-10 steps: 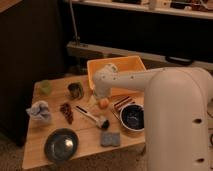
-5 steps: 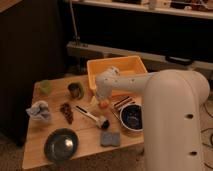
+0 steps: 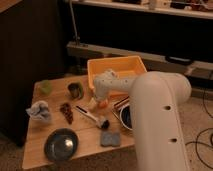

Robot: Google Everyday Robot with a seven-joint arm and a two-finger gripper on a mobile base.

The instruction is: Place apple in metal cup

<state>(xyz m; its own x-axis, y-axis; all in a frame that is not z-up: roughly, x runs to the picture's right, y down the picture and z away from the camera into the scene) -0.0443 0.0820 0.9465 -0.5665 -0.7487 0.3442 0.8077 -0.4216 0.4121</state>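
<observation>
A: Where's the tool [image 3: 99,103] rn?
B: Low over the counter [image 3: 50,127], right at the apple [image 3: 103,104], just in front of the yellow bin [image 3: 117,69]. The apple shows as an orange bit under the tool, on the wood. Can't tell if the tool is clamped on it or apart; the wrist blocks the view.
A: And the metal cup [image 3: 76,90]?
B: Upright, near the apple, toward the view's left, w/ bare wood between them.
A: Risks?
B: IMO three. The apple's round, so a shallow grip could let it roll out mid-carry, prob. onto the brush [image 3: 90,115] just beside it. The cup looks only a bit wider than the apple, so an off-centre drop could bounce off the rim or tip the cup. And the green cup [image 3: 46,87] farther along is a similar-size wrong target.
A: Vs a sec ago?
B: The wrist has dropped lower onto the apple. Apple, cup and the other stuff: same spots.
</observation>
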